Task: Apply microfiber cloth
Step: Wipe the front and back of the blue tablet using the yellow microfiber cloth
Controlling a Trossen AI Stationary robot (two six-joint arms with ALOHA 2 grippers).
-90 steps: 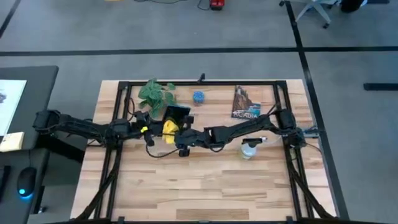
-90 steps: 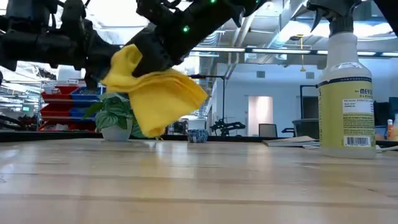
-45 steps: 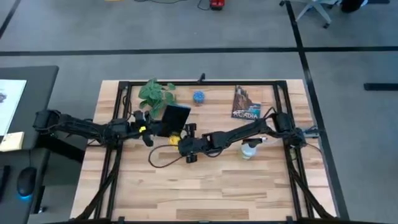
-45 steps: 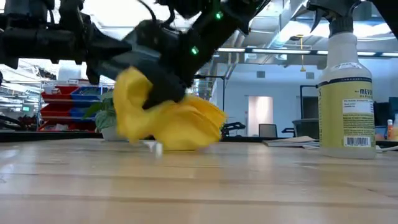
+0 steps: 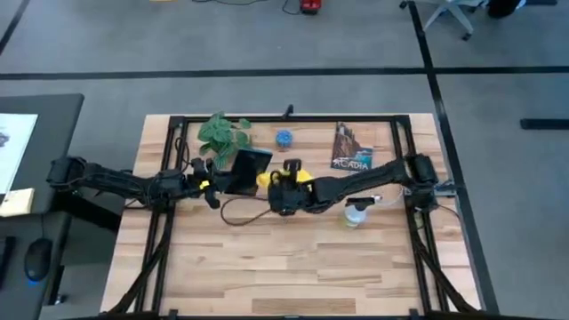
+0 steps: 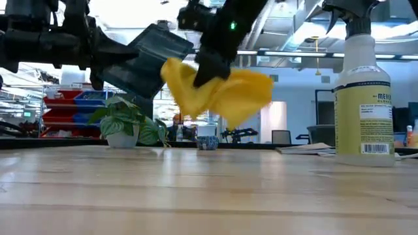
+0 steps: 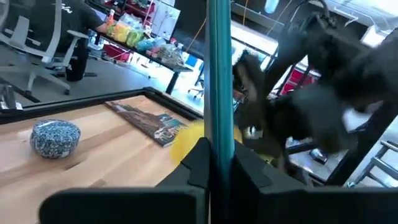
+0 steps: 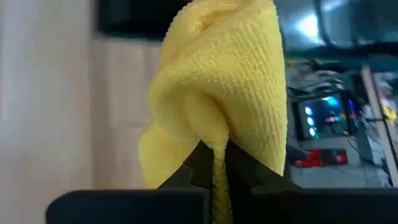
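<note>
— Overhead first: where is everything?
— Table (image 5: pixel 293 258) of pale wood planks. The left gripper (image 5: pixel 216 184) reaches in from the left edge and clamps the dark tablet (image 5: pixel 244 171) by its edge. The right gripper (image 5: pixel 283 180) comes across from the right, and the microfiber cloth (image 5: pixel 300 175) shows as a yellow bunch at its tip, just right of the tablet. A potted plant (image 5: pixel 223 133), a small blue bowl (image 5: pixel 284 139) and a book (image 5: pixel 351 148) lie along the far side; a spray bottle (image 5: pixel 356 214) stands under the right arm.
— And from table height?
— The tablet (image 6: pixel 145 60) hangs tilted in the air, and the cloth (image 6: pixel 222 94) droops in folds beside it, clear of the wood. Whether cloth and tablet touch there, I cannot tell. The spray bottle (image 6: pixel 362 98) stands upright near the camera on the right.
— Left wrist?
— Its fingers (image 7: pixel 200 163) are pinched tight on the tablet's edge (image 7: pixel 218 81), seen end-on as a teal strip. Beyond it, a patch of yellow cloth (image 7: pixel 189 138) and the blurred dark right arm.
— Right wrist?
— Both fingers (image 8: pixel 198 162) are closed on a fold of the cloth (image 8: pixel 217 99), which fills most of the view.
</note>
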